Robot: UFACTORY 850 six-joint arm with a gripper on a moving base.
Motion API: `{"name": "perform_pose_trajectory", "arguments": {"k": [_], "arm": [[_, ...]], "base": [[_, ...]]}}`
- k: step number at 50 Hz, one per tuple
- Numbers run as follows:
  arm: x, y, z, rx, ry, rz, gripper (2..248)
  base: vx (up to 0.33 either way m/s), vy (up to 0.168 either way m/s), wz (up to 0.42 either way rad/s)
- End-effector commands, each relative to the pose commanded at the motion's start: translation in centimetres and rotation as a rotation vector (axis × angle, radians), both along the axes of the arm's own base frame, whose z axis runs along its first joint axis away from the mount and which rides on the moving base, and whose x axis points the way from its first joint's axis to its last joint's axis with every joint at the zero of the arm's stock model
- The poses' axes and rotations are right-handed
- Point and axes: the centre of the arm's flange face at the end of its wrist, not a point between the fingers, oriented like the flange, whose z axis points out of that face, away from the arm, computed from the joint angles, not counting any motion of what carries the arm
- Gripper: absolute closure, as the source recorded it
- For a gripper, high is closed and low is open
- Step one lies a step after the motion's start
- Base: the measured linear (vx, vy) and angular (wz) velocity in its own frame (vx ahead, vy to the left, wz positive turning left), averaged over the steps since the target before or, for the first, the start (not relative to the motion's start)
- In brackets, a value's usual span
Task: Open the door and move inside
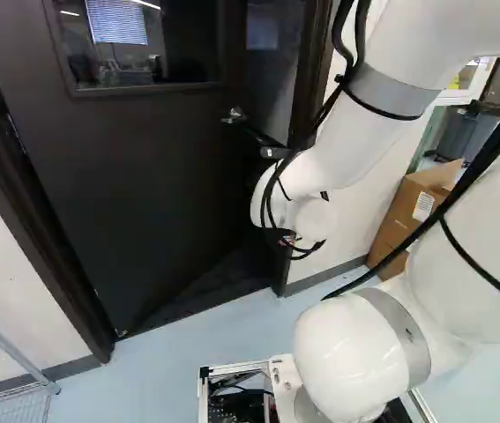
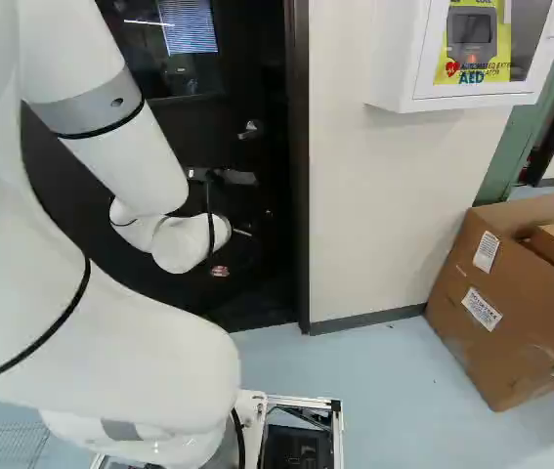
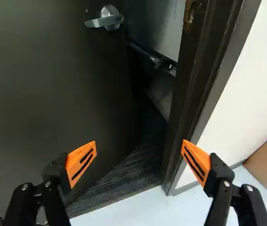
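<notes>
Beyond the arm's wrist, a bit of the gripper (image 2: 220,271) shows low in front of the dark doorway; the rest is hidden or lost against black. In the wrist view the gripper (image 3: 138,160) stands open, its orange-padded fingers wide apart with nothing between them. The black door (image 1: 152,194) stands ajar, swung inward, and a narrow gap shows between its handle edge and the door frame (image 3: 208,80). Its silver lever handle (image 3: 109,20) lies ahead of the gripper, untouched. The same handle (image 1: 235,115) shows left of the wrist in the left base view.
Dark ribbed floor (image 3: 128,181) shows inside the gap. Right of the frame come a white wall (image 2: 394,215), a white wall cabinet (image 2: 394,68) and cardboard boxes (image 2: 501,303). A wire rack (image 1: 11,405) stands at the lower left of the left base view.
</notes>
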Motion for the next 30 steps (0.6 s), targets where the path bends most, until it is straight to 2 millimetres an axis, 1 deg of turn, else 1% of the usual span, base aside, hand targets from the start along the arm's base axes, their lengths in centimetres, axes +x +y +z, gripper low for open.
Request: {"name": "perform_pose_trajectory", "arguments": {"k": [26,30], "arm": [[-0.01,0.0,0.0,0.0,0.0,0.0,3],[-0.01,0.0,0.0,0.0,0.0,0.0,3]], "base": [[0.0,0.0,0.0],[0.0,0.006,0.143]]}}
